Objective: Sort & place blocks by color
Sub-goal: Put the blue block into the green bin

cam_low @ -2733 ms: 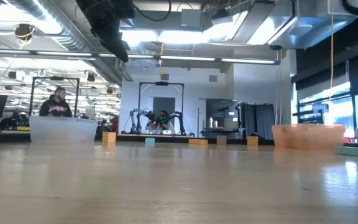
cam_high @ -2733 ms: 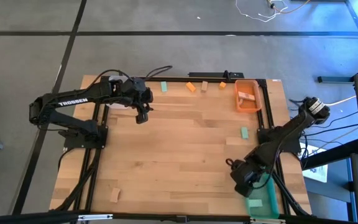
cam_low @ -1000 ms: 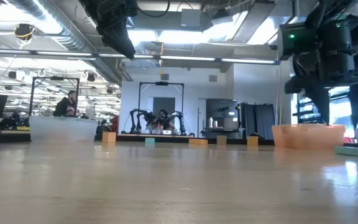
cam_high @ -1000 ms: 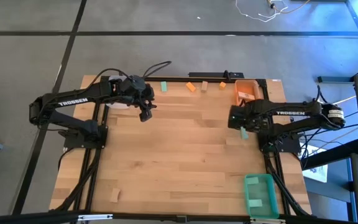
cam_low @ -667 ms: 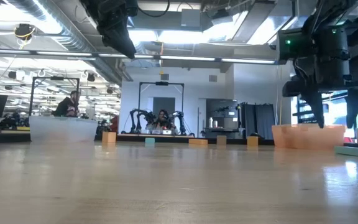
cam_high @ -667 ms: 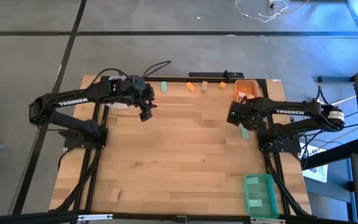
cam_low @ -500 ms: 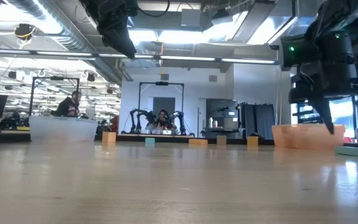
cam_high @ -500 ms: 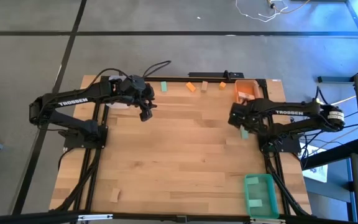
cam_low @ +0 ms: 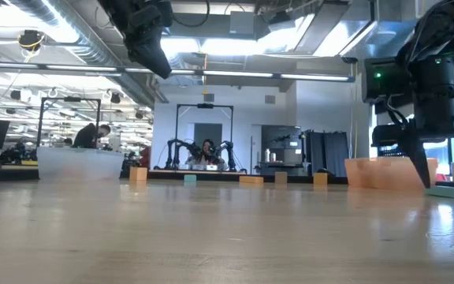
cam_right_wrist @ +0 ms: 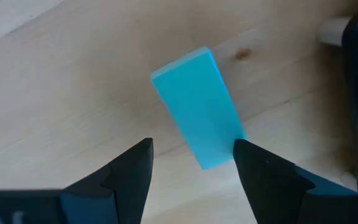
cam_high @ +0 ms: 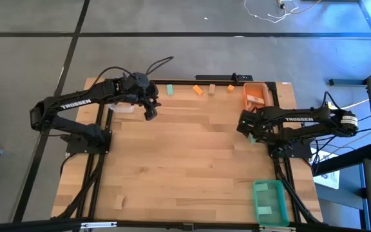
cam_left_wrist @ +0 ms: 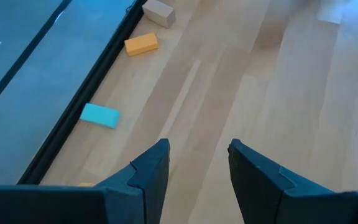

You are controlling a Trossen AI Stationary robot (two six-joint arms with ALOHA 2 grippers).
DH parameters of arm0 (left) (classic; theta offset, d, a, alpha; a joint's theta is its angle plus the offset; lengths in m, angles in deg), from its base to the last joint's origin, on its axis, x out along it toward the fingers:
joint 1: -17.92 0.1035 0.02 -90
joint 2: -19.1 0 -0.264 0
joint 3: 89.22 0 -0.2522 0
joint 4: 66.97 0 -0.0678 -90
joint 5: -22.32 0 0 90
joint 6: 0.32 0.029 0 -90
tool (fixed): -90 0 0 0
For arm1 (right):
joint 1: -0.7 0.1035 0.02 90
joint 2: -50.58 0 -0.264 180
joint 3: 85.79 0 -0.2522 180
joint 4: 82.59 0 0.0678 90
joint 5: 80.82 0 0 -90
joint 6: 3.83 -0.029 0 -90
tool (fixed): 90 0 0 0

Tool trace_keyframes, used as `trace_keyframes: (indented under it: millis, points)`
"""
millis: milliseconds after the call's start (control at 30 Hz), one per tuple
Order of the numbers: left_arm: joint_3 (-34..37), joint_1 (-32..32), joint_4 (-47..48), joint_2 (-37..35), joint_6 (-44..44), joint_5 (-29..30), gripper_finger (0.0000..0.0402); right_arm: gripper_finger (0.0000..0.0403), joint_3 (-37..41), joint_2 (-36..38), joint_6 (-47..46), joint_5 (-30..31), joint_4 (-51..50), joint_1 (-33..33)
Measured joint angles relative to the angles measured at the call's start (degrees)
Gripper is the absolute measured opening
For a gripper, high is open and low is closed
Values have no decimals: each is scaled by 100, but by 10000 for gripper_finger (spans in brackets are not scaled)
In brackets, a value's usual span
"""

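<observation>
Two arms work over the desk. Right gripper has its jaws released, just short of a teal block lying flat on the wood, not yet gripped. Left gripper hovers with jaws released and empty; beyond it lie a teal bar, an orange block and a wood block along the desk edge.

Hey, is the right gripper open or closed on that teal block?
Open. The right gripper has both fingers spread with bare wood between them, and the teal block lies flat on the table just ahead, not held.
</observation>
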Motion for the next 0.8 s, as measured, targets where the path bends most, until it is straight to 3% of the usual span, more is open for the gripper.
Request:
trace_keyframes:
  millis: [300, 600, 800]
  points:
    - [0, 81, 7, 0, 10, -11, 153, 230, -169, -20, 627, 120, 1181, 9]
    - [0, 81, 37, 0, 10, -53, 153, 230, -351, -24, 735, 510, 1005, 7]
    - [0, 81, 36, 0, 8, -53, 153, 229, -743, -20, 1236, 613, 335, 7]
